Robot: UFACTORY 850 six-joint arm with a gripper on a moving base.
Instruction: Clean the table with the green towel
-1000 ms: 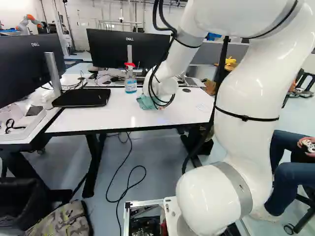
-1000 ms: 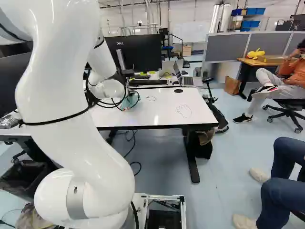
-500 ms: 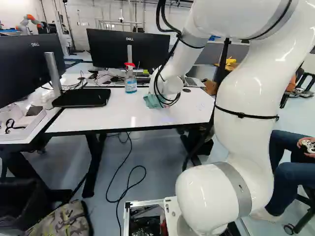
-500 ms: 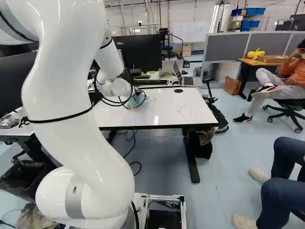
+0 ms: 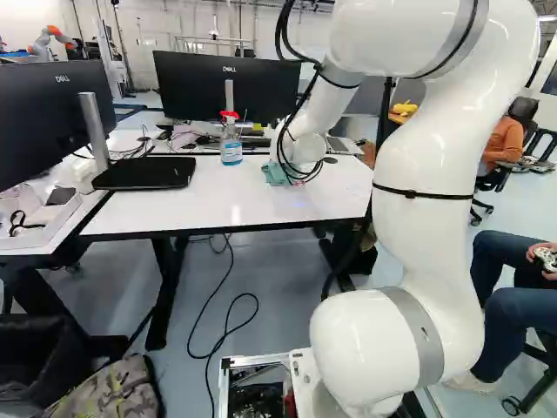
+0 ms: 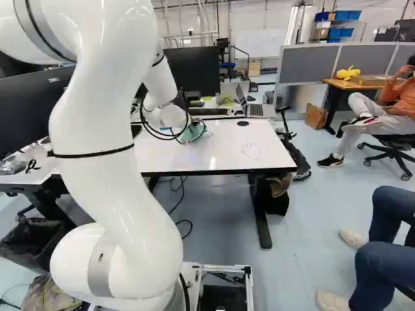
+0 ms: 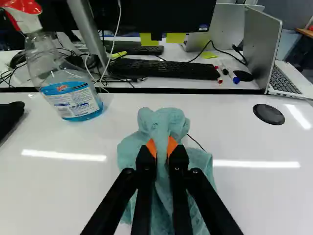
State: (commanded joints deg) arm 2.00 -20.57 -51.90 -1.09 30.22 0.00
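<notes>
Pincer (image 7: 162, 148) nearly closed, a bunched fold of the green towel (image 7: 165, 122) squeezed between its two orange pads (image 7: 172, 145); we read this as a firm hold. The grip takes the towel near its middle, so the loose cloth spreads around and below the fingers onto the white desk (image 7: 63, 191). We think that is deliberate: the soft skirt does the wiping and shields the surface from the hard tips.

The towel is toward the rear of the desk, beside the spray bottle (image 7: 71, 100) with the red trigger head. The bottle stands upright and apart from the cloth, presumably parked at the back to leave room for strokes; we judge a wide sideways swing toward it could tip it. On the towel's other side we note the round black cable-hole cover (image 7: 268, 114); its rim might snag a trailing corner.

Keyboard (image 7: 166, 68), open laptop (image 7: 261, 49) and marker pens (image 7: 230, 73) sit beyond the desk's dark rear edge, outside the area we would wipe.

In the right base view we see a hand outline drawing (image 6: 251, 150) on the desk, with the towel well to its left. We infer it is there to be rubbed out, so the job looks partway at best. Next, we would carry the towel over it with light, even downward pressure.
</notes>
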